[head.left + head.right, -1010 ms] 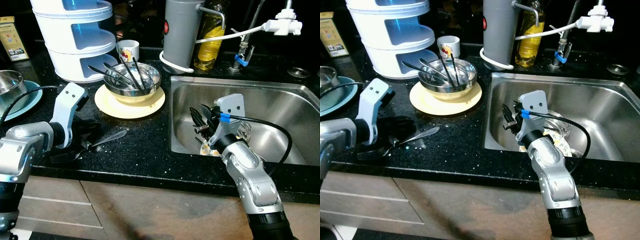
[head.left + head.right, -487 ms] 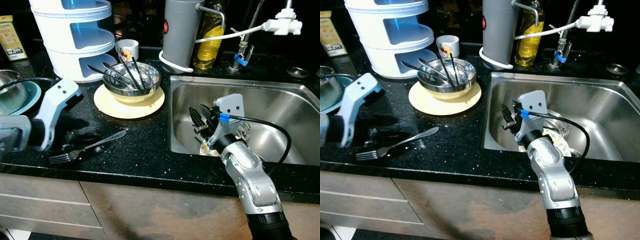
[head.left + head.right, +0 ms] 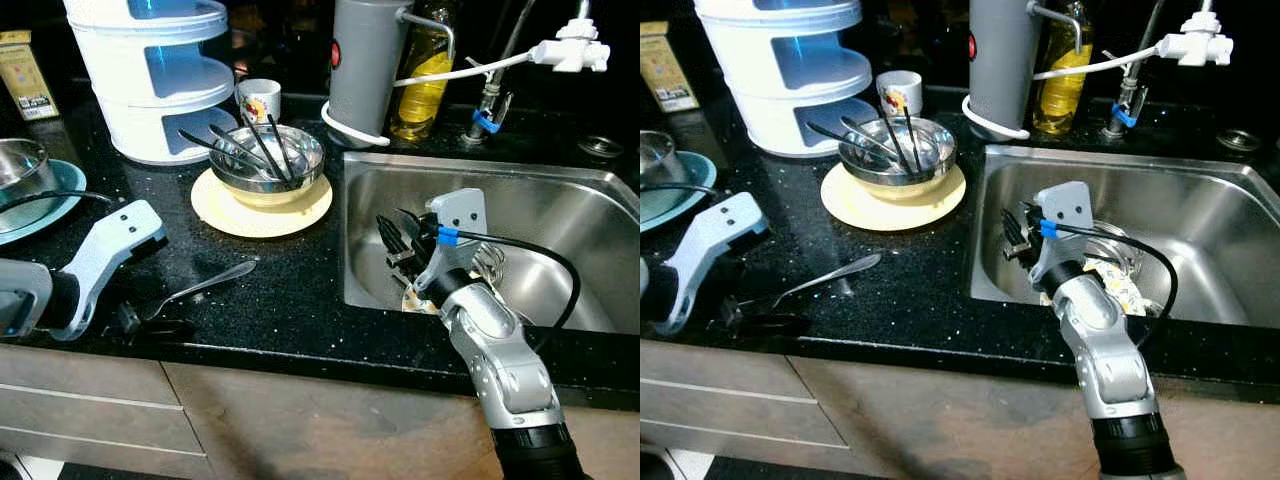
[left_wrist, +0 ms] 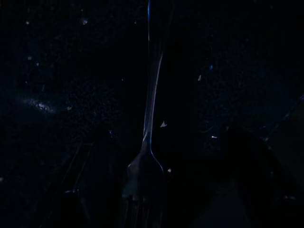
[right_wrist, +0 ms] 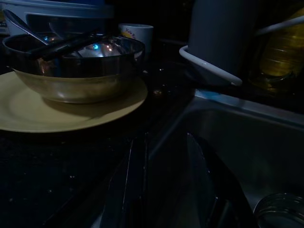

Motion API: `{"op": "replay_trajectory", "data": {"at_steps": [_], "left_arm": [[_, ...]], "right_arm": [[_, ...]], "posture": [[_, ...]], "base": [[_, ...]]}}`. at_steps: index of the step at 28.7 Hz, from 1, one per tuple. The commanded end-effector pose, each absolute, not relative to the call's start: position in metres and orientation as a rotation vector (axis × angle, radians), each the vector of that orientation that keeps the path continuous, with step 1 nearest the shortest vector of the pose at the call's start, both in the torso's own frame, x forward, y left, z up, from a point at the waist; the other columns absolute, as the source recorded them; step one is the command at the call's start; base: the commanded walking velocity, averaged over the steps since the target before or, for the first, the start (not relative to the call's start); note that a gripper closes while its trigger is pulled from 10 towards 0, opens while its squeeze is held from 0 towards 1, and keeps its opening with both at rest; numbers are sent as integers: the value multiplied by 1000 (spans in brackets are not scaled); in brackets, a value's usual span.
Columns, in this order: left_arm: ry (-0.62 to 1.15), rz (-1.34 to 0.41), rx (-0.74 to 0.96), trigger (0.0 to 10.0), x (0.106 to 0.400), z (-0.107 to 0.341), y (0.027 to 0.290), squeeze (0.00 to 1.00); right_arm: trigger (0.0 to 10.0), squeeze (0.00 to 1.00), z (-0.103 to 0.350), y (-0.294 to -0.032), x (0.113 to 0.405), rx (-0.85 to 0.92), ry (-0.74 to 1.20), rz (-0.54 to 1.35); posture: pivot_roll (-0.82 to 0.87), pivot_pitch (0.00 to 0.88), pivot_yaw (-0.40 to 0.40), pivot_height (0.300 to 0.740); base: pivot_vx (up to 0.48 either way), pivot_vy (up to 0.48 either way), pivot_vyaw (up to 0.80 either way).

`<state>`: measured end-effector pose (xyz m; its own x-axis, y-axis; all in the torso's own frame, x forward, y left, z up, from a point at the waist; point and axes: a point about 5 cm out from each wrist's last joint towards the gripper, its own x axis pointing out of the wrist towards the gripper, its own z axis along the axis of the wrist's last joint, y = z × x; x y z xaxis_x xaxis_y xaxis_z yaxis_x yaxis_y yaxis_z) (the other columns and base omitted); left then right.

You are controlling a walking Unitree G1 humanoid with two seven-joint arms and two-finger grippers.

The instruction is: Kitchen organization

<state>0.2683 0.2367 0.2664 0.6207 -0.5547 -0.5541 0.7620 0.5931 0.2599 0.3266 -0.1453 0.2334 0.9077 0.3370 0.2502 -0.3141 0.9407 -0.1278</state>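
Fork (image 3: 196, 291), L gripper (image 3: 128, 322) back down

A black, speckled stone counter (image 3: 290, 300) runs across a dim kitchen, with a steel sink (image 3: 560, 190) sunk into its right half, a tap (image 3: 490, 95) at the sink's far edge and pale wooden drawer fronts (image 3: 90, 400) under the counter's near edge.
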Motion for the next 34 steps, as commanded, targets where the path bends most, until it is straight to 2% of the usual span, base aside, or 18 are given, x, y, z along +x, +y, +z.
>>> {"op": "replay_trajectory", "data": {"at_steps": [1,6,7,26,32,34], "left_arm": [[524,-795,509,10000,268,249,239,0],[537,-789,484,9882,269,246,239,0],[543,-795,453,0,269,244,238,0],[500,-864,392,0,268,247,230,0],[361,-944,269,0,272,261,206,0],[248,-1032,148,0,276,271,183,0]], "right_arm": [[10000,0,231,-148,326,-84,-265,330],[10000,0,232,-148,325,-85,-267,325],[10000,0,232,-149,325,-84,-267,322],[10000,0,230,-151,325,-68,-263,304],[10000,0,229,-155,323,-39,-260,287],[10000,0,232,-155,321,34,-267,293]], "posture": [[-41,133,-34,740],[-46,129,-30,740],[-49,129,-28,740],[-45,133,-24,740],[-49,135,-17,740],[-53,138,-13,740]], "base": [[0,0,0],[0,0,0],[0,0,0],[0,0,0],[0,0,0],[0,0,0]]}}
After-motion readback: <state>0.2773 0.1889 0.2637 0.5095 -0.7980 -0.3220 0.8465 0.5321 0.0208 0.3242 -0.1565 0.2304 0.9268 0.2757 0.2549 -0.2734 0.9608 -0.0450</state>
